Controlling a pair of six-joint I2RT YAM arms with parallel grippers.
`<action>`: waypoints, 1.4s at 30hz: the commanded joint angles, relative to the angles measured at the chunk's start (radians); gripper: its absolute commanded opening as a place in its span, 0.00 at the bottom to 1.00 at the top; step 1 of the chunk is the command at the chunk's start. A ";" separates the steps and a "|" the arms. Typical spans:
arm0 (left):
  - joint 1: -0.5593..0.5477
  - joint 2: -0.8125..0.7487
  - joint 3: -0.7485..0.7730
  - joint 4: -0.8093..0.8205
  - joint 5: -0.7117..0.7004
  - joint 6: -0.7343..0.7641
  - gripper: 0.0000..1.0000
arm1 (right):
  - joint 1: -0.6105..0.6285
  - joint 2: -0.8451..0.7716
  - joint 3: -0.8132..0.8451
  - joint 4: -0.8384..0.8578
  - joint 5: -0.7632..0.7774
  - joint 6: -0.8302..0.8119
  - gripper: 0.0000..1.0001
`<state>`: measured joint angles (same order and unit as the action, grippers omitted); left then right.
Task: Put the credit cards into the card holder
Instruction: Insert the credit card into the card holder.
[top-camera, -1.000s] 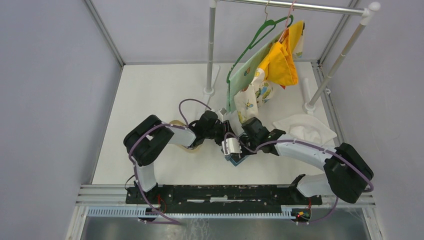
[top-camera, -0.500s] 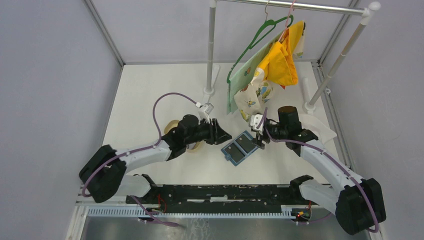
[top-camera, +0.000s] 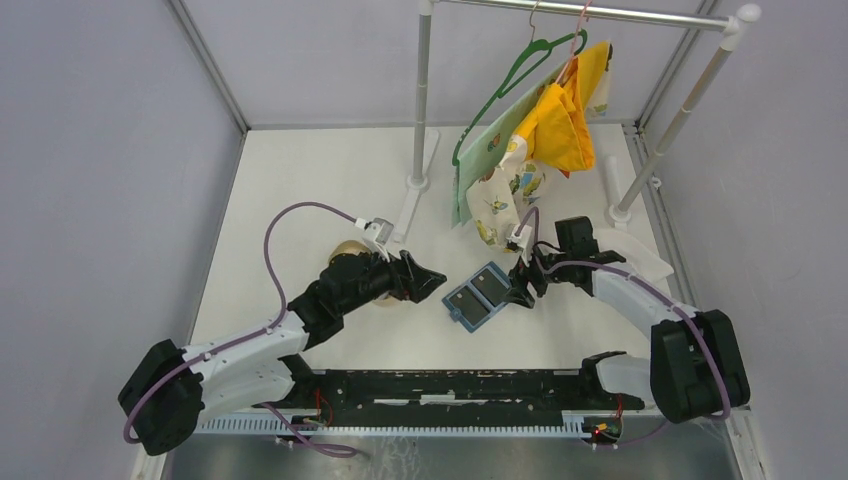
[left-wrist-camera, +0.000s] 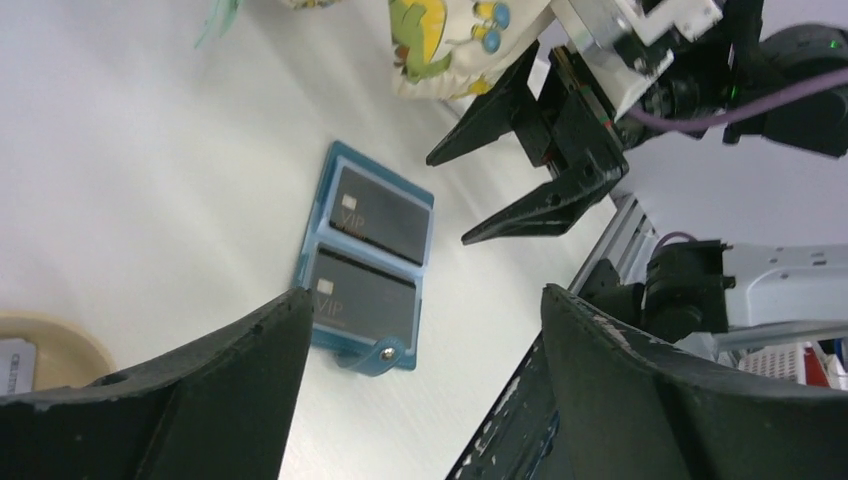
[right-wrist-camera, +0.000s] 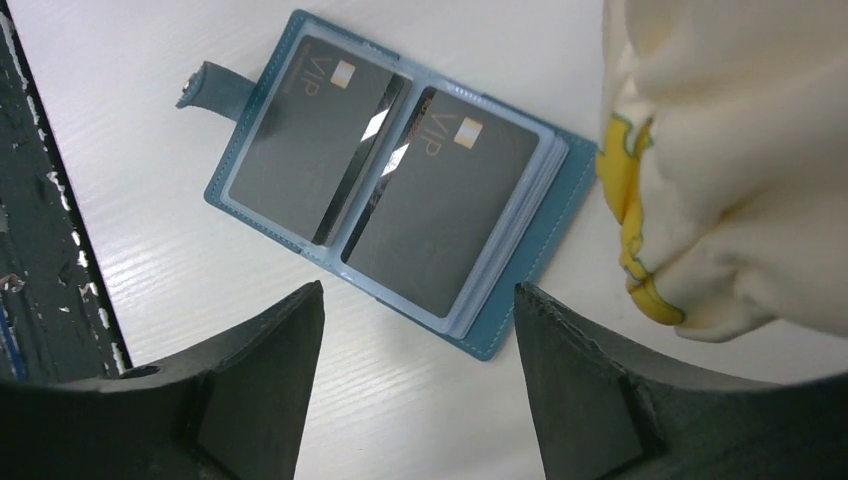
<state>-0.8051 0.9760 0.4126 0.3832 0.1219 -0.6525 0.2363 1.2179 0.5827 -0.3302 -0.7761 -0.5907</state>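
Observation:
The teal-blue card holder (top-camera: 480, 296) lies open flat on the white table, its snap tab (left-wrist-camera: 385, 352) sticking out. Two dark credit cards marked VIP (right-wrist-camera: 300, 135) (right-wrist-camera: 440, 200) sit in its clear sleeves. My left gripper (top-camera: 437, 281) is open just left of the holder and apart from it, with nothing between its fingers (left-wrist-camera: 425, 295). My right gripper (top-camera: 523, 291) is open at the holder's right edge and is also empty (right-wrist-camera: 418, 290). A pale card's corner (left-wrist-camera: 12, 358) shows in the tan tray (left-wrist-camera: 60, 345).
The tan oval tray (top-camera: 352, 248) lies under my left arm. A clothes rack stands behind, with feet (top-camera: 418, 182) (top-camera: 620, 212) and hanging printed and yellow clothes (top-camera: 540, 130) that reach close to the holder. A white cloth (top-camera: 625, 252) lies at the right.
One second ago both grippers were close together over the holder. Both have let go and drawn apart, the left arm rising to the left. The holder now lies open and free.

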 joint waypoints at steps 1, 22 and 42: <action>-0.003 0.009 -0.084 0.130 0.060 -0.055 0.83 | -0.003 0.075 0.029 0.032 0.007 0.112 0.74; -0.192 0.497 0.160 0.102 -0.174 -0.055 0.26 | -0.009 0.191 0.050 0.085 0.022 0.247 0.53; -0.196 0.753 0.348 -0.032 -0.201 -0.038 0.18 | -0.050 0.188 0.032 0.094 -0.067 0.282 0.52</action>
<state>-0.9955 1.7058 0.7158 0.3450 -0.0517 -0.7300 0.1890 1.3895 0.5983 -0.2596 -0.7891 -0.3260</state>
